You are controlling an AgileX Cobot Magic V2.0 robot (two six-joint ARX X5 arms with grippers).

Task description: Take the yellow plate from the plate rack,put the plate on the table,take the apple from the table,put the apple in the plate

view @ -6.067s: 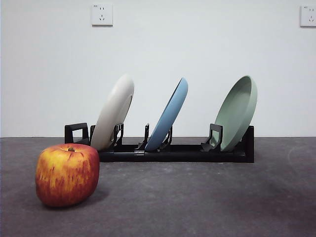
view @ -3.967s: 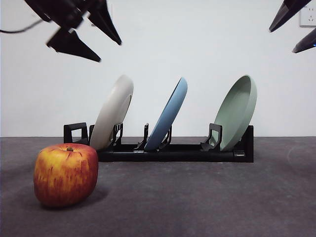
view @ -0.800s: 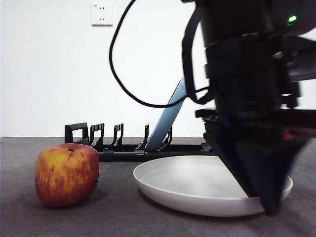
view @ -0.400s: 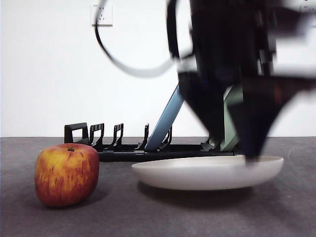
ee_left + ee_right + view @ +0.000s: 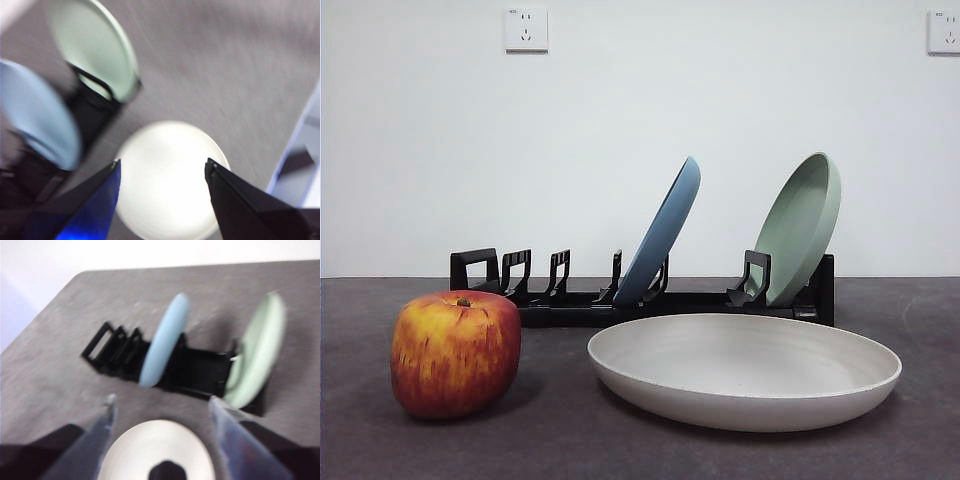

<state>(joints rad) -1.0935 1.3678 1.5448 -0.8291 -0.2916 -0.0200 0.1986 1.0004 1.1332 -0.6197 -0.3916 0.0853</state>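
Both pairs of jaws stand spread wide and hold nothing: the left gripper (image 5: pixel 162 167) and the right gripper (image 5: pixel 160 405) each hang above the wide, shallow, pale cream plate (image 5: pixel 744 368), which lies flat on the dark grey mottled counter (image 5: pixel 640 450). Neither arm shows in the front view. The blocky red-and-yellow apple (image 5: pixel 455 352) sits on the counter beside the plate, apart from its rim, with bare counter between them. Behind both runs the long, low black plate rack (image 5: pixel 620 300); a light blue plate (image 5: pixel 663 235) and a sage green plate (image 5: pixel 802 225) lean in its slots, and its prongs near the loop handle are unfilled. The cream plate's far rim lies just before the rack.
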